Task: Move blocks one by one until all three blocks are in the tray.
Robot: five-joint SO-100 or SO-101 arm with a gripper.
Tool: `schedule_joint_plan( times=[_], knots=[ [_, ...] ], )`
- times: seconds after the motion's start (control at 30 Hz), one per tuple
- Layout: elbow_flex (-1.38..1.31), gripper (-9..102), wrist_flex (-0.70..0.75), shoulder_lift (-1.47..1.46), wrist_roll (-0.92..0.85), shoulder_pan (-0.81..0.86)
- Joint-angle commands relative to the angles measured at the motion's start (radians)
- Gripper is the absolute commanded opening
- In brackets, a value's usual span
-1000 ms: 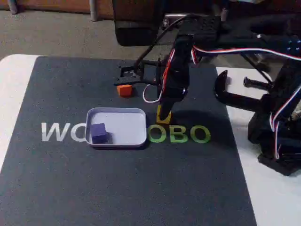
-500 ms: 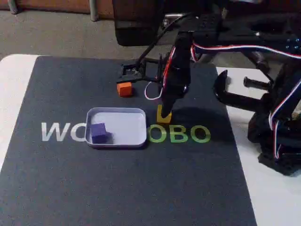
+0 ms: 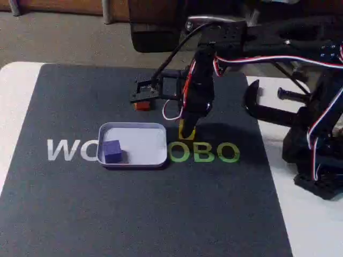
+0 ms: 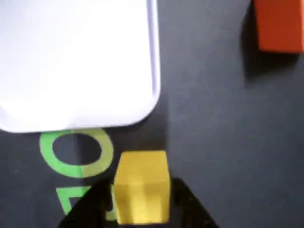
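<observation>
In the fixed view my gripper (image 3: 186,130) points down just right of the tray (image 3: 155,131), closing on the yellow block (image 3: 186,128). The wrist view shows that yellow block (image 4: 141,185) between my dark fingers (image 4: 190,206) at the bottom edge, over the green lettering. The tray's rim (image 4: 153,80) lies up and to the left of it. A purple-blue block (image 3: 112,151) rests in the tray's left part. The orange block (image 3: 142,105) sits on the mat behind the tray, partly hidden by the wrist camera mount; in the wrist view the orange block (image 4: 279,26) is at the top right.
A dark mat (image 3: 80,214) with "WO…OBO" lettering covers the white table (image 3: 16,91). The arm's base and a black clamp (image 3: 268,110) stand at the right. Carpeted floor lies beyond the table's far edge.
The gripper has started to close on the yellow block. The wrist camera mount has dropped forward and now covers part of the orange block.
</observation>
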Motion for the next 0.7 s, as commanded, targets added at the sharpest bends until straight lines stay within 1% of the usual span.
schedule_joint_plan(
  times=[0.0, 0.07, 0.13, 0.23, 0.43, 0.67],
  knots=[
    [-0.028, 11, -0.011, 0.005, -0.008, 0.0],
    [-0.028, 6, -0.014, 0.005, -0.008, 0.002],
    [-0.028, -2, -0.015, 0.009, -0.002, 0.002],
    [-0.026, -8, -0.021, 0.021, 0.012, -0.002],
    [-0.023, -8, -0.038, 0.097, 0.081, -0.035],
    [-0.003, -8, -0.066, 0.262, 0.199, -0.133]
  ],
)
